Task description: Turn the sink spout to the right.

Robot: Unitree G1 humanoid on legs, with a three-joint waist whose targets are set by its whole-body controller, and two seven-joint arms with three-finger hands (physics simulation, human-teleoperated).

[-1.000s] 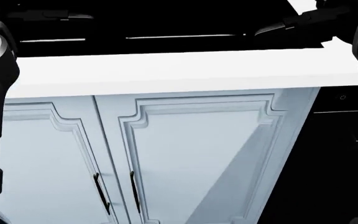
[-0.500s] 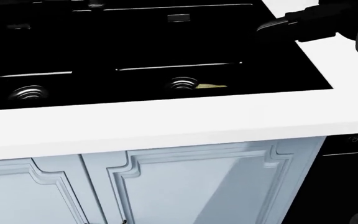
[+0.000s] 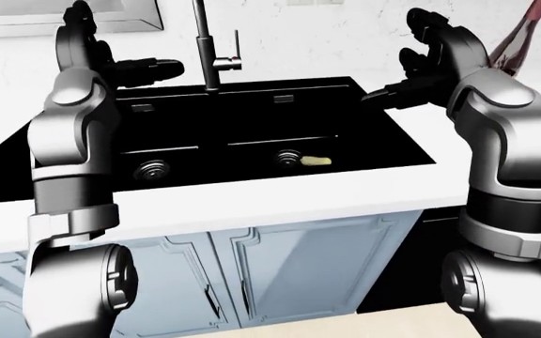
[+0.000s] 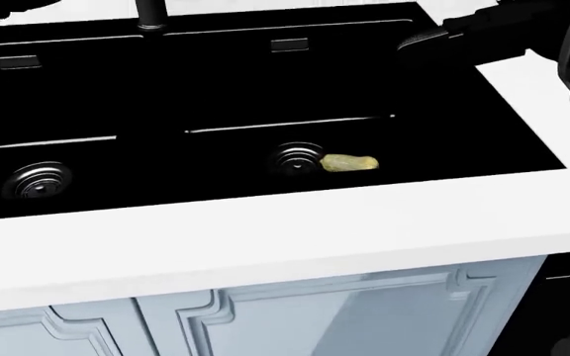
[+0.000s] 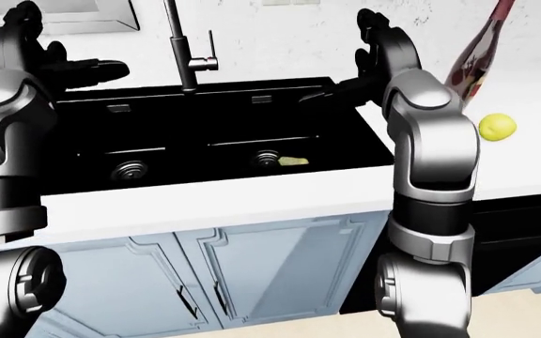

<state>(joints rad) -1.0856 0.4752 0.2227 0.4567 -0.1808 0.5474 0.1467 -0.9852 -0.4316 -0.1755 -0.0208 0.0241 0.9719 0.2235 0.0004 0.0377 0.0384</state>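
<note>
A white counter (image 4: pixel 265 237) runs across the views, with a black double sink (image 3: pixel 252 127) set into it and pale blue cabinet doors (image 3: pixel 289 267) below. Behind the sink the wall (image 3: pixel 345 35) is white and speckled. To the right of the cabinets, under the counter, sits a dark panel (image 5: pixel 524 211).

The sink has two basins, each with one round drain (image 4: pixel 37 180), the other drain (image 4: pixel 295 157) lying in the right basin. Just beside that right drain, touching or nearly touching it, is one small yellowish scrap (image 4: pixel 349 163). One faucet (image 3: pixel 203 42) stands upright at the sink's far edge, roughly above the divider between the basins; its thin stem rises out of the top of the eye views, so which way the spout points cannot be told. One slim lever (image 3: pixel 237 44) sticks up beside the stem.

On the counter at the right of the right-eye view stand one dark red bottle (image 5: pixel 472 60), tilted in the picture, and one lemon (image 5: pixel 497 127) just beside it.

Two arms are raised over the sink. The left hand (image 3: pixel 144 69) is held left of the faucet, apart from it, dark fingers pointing toward the stem; whether they are spread or pressed together I cannot tell. The right hand (image 3: pixel 412 88) hovers over the sink's right rim, fingers loosely parted, holding nothing
</note>
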